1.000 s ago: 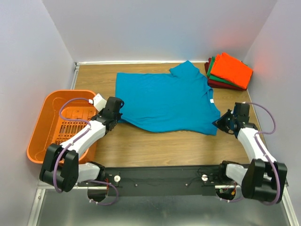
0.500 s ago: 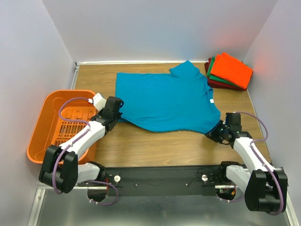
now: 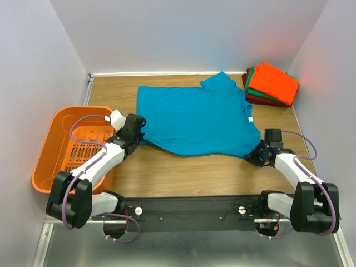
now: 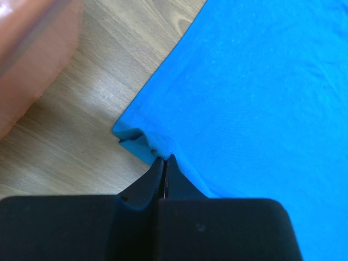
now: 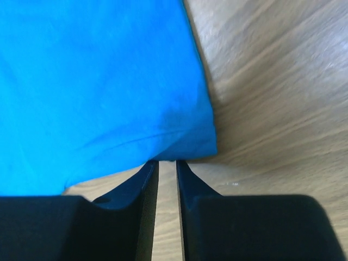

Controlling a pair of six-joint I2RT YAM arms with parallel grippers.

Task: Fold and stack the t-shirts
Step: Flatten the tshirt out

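The left fingers (image 4: 165, 166) are pressed tight together, pinching a small bunched fold at one corner of the teal t-shirt (image 4: 255, 92). That corner is the part of the shirt nearest the orange basket (image 3: 47, 150), just beside its rim. The right fingers (image 5: 157, 169) stand a narrow slit apart. Bare wood shows through the slit, and their tips just meet the hem at the shirt's corner farthest from the basket. The wrist view shows no cloth caught between them.

The teal t-shirt lies spread open on the worktop (image 3: 183, 172), starting close beside the basket and reaching away from it. Its small white neck label (image 3: 250, 119) is on the side away from the basket. A stack of folded t-shirts (image 3: 271, 83), orange on top with green and dark red beneath, sits well apart from the basket, in the worktop's far corner opposite it.
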